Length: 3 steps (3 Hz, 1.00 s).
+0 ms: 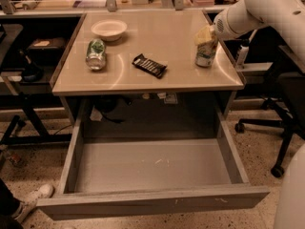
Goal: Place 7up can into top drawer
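7up can upright at the table right edge, hand at its top; top drawer open below.

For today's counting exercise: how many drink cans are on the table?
2. The 7up can stands upright near the right edge of the table, with the gripper at its top. A green can lies on its side at the left. None looks hidden.

Tan table, upper centre of frame.
- Upper left of the top: white bowl.
- Just below the bowl: green can, lying on its side.
- Centre: dark snack bar, flat and askew.
- Near the right edge: 7up can, upright, with the gripper at its top.
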{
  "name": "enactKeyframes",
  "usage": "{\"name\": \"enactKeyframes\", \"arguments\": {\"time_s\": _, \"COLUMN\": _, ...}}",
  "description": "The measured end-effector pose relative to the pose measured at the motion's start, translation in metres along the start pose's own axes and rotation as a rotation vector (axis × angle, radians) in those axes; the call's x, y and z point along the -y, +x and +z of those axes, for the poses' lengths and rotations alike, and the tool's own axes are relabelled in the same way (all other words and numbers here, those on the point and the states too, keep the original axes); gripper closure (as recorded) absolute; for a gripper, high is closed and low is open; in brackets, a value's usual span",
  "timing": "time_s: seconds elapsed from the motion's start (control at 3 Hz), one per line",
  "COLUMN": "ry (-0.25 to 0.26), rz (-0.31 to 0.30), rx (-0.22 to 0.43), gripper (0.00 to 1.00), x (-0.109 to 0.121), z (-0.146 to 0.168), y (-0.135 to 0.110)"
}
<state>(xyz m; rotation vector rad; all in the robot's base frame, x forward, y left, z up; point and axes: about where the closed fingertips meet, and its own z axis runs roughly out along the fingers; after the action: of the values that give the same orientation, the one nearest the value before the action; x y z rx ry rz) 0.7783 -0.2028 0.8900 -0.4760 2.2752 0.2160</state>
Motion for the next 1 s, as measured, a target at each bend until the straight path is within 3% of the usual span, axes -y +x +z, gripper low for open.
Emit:
{"name": "enactKeyframes", "arguments": {"time_s": 0.33, "ry": 0.000, "rz": 0.000, "rx": 0.000, "gripper": 0.89, "x": 0.000, "z": 0.000, "y": 0.000}}
{"name": "enactKeyframes", "arguments": {"time_s": 0.67, "ry": 0.013, "rz": -0.016, "rx": 0.001, "gripper": 1.00, "x": -0.005, "z": -0.020, "y": 0.007}}
{"name": "enactKeyframes", "arguments": {"time_s": 1.0, "ry": 0.066, "rz": -0.010, "rx": 0.013, "gripper": 1.00, "x": -0.009, "z": -0.059, "y": 0.023}}
